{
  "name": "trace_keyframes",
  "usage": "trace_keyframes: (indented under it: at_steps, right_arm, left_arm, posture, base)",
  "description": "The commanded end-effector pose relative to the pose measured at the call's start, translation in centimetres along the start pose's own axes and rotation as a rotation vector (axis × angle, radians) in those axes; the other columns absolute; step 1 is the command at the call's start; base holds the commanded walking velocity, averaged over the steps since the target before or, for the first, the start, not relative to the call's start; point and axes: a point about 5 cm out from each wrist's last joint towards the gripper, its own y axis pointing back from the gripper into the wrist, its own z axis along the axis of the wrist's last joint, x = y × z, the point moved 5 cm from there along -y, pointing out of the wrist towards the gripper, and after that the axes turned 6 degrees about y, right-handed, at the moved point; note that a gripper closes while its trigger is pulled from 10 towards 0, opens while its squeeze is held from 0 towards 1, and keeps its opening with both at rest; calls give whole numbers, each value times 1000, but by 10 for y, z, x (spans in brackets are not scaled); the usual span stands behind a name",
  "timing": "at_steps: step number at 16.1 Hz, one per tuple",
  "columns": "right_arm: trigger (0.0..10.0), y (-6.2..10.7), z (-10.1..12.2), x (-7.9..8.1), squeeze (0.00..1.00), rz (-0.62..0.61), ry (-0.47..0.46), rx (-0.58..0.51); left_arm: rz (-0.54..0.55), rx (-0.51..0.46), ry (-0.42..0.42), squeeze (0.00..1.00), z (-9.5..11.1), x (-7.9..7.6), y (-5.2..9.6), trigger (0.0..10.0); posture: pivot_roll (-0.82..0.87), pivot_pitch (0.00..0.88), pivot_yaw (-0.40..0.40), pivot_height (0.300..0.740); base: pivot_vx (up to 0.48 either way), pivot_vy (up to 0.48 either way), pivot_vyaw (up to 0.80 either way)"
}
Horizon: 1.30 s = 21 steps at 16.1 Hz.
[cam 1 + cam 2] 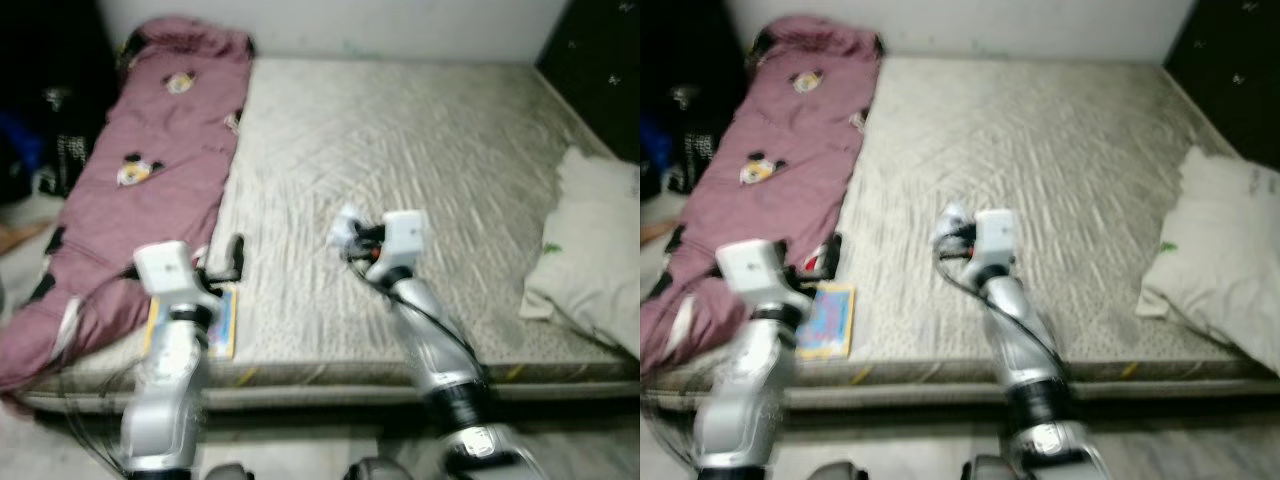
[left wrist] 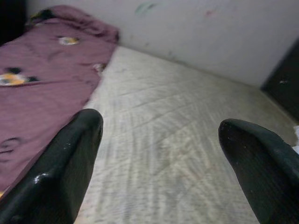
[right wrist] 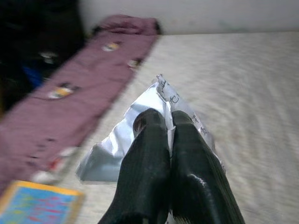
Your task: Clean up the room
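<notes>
My right gripper (image 3: 168,128) is shut on a crumpled silver foil wrapper (image 3: 107,154), held above the middle of the grey mattress (image 1: 400,150); from the head the wrapper (image 1: 348,228) shows as a pale scrap at the arm's tip. My left gripper (image 2: 159,135) is open with nothing between its fingers, hovering over the mattress near its front left. A yellow-edged blue book (image 1: 828,318) lies flat at the mattress's front left, just beside the left arm.
A mauve cartoon-print blanket (image 1: 150,170) runs along the mattress's left side. A cream pillow (image 1: 595,250) lies at the right edge. Dark clutter (image 1: 40,130) sits on the floor at the far left. A pale wall backs the bed.
</notes>
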Motion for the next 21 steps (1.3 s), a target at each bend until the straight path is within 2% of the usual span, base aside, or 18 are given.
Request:
trace_keyframes:
  at_steps: [1,5,8,21]
  right_arm:
    - [10000,-3,5,7,0,10,-8,-14]
    - [10000,-2,3,8,0,14,-1,-6]
    - [10000,-2,2,8,0,14,-1,-5]
    - [10000,-5,4,9,0,22,-4,-13]
  left_arm:
    - [43,-8,14,0,1,9,3,10000]
    - [58,1,2,0,0,13,4,10000]
    - [54,5,0,0,0,12,3,10000]
    - [46,-14,25,0,4,11,0,10000]
  posture:
    - [-21,13,-39,740]
    - [-18,13,-40,740]
    - [-18,12,-40,740]
    - [-27,17,-40,740]
  base:
    - [0,0,0]
    - [0,0,-130]
    - [0,480,-723]
    - [0,477,0]
